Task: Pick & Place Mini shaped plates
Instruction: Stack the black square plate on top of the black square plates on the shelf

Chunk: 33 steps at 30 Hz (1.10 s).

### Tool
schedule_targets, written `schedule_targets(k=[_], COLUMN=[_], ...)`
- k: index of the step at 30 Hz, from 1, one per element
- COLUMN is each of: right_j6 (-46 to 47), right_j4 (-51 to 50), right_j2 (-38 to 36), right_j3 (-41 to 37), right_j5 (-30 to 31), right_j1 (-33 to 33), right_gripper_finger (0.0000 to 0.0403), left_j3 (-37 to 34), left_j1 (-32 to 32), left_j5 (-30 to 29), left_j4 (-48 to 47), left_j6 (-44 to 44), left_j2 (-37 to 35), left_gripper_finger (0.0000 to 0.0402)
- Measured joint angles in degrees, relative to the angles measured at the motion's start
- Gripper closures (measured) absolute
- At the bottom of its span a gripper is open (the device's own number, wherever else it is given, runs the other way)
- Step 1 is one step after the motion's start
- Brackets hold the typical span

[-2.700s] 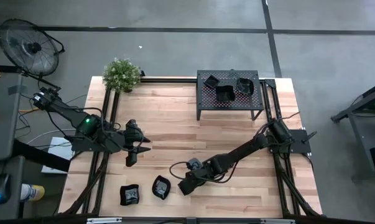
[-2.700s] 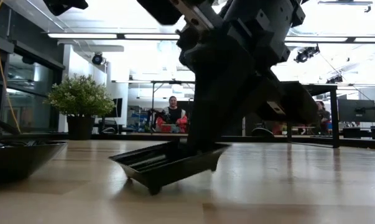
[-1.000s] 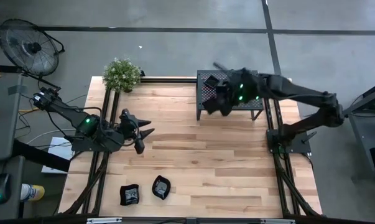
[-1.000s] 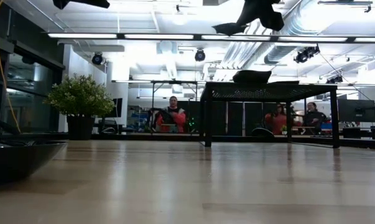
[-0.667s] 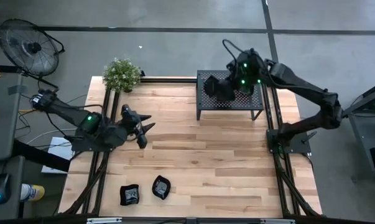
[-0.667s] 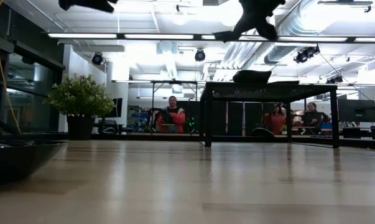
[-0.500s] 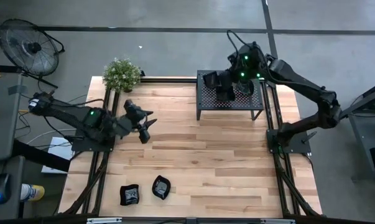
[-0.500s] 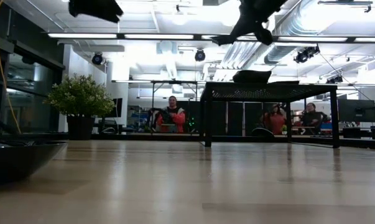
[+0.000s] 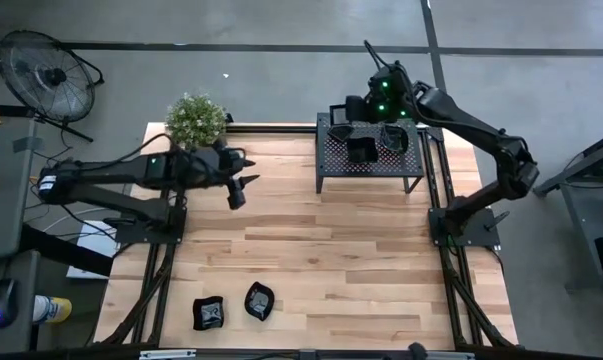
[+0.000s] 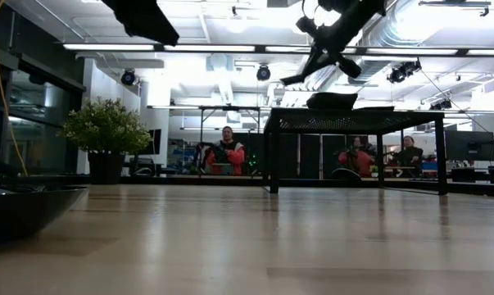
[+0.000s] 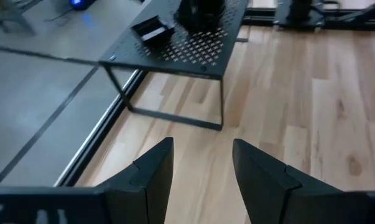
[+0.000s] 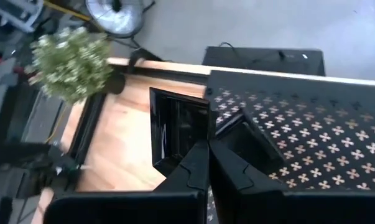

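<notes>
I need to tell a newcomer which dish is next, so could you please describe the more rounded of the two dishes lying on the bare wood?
Start at the wooden table and go to its near-left corner, opposite the perforated rack. Two black dishes lie there side by side. The rounded dish is the one nearer the table's middle; the square dish beside it has straighter sides.

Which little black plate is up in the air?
The square plate pinched in the right gripper above the rack's edge. The other plates rest on the rack or the table.
</notes>
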Motion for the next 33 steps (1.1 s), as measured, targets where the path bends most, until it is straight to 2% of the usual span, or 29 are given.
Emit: schedule_targets(k=[4,8,18,25,33], right_j6=[5.5,10.8,20.8,31.0,39.3], right_j4=[-0.1,-0.1,-1.3,-8.9,-9.3], right_j2=[1.5,2.1,2.1,2.1,2.1], right_j3=[0.0,0.0,0.0,0.0,0.0], right_j5=[1.7,6.6,9.1,12.7,17.6], right_j1=[-0.6,0.5,3.5,6.3,8.5], right_gripper_finger=[0.0403,0.0403,0.0403,0.0403,0.0403], left_j3=[0.0,0.0,0.0,0.0,0.0], left_j1=[4.8,8.8,14.6,15.1,14.9], left_j5=[6.4,10.0,11.7,11.5,12.0], left_j4=[2.0,2.4,2.6,2.5,2.4], left_j6=[2.8,4.9,2.5,2.2,2.3], left_j2=[0.0,0.3,0.2,0.2,0.2], left_gripper_finger=[0.0240,0.0240,0.0240,0.0240,0.0240])
